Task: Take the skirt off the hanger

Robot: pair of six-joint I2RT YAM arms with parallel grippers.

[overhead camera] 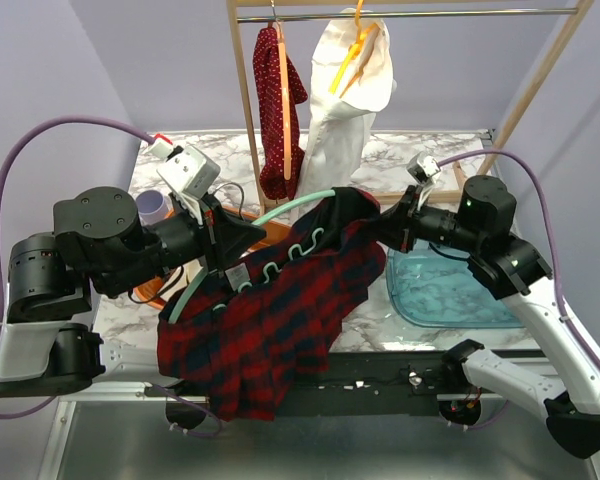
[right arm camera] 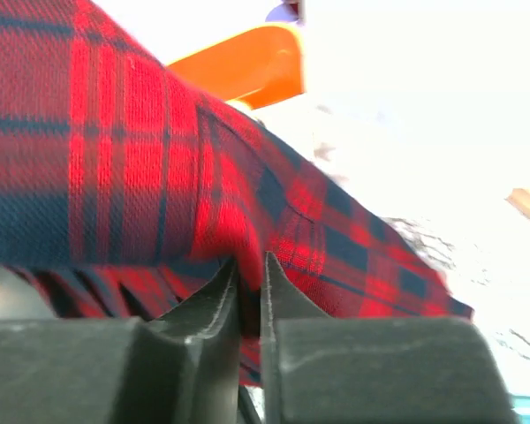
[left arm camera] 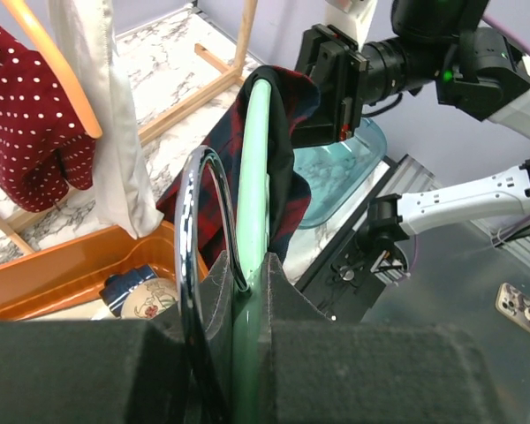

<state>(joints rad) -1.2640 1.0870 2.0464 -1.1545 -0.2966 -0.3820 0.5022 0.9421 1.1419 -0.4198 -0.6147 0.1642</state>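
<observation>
Right gripper (right arm camera: 248, 272) pinches shut on a fold of the skirt (right arm camera: 115, 150), which drapes from the hanger (left arm camera: 252, 177) at near centre, while our left gripper (left arm camera: 246, 291) clamps that hanger, so we judge we're mid-removal and next must draw the cloth rightward off it.

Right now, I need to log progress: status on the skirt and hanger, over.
Left gripper shut on hanger. Right gripper shut on skirt near hanger's far end. Skirt draped over hanger, not yet off. Clothes rack stands behind.
</observation>
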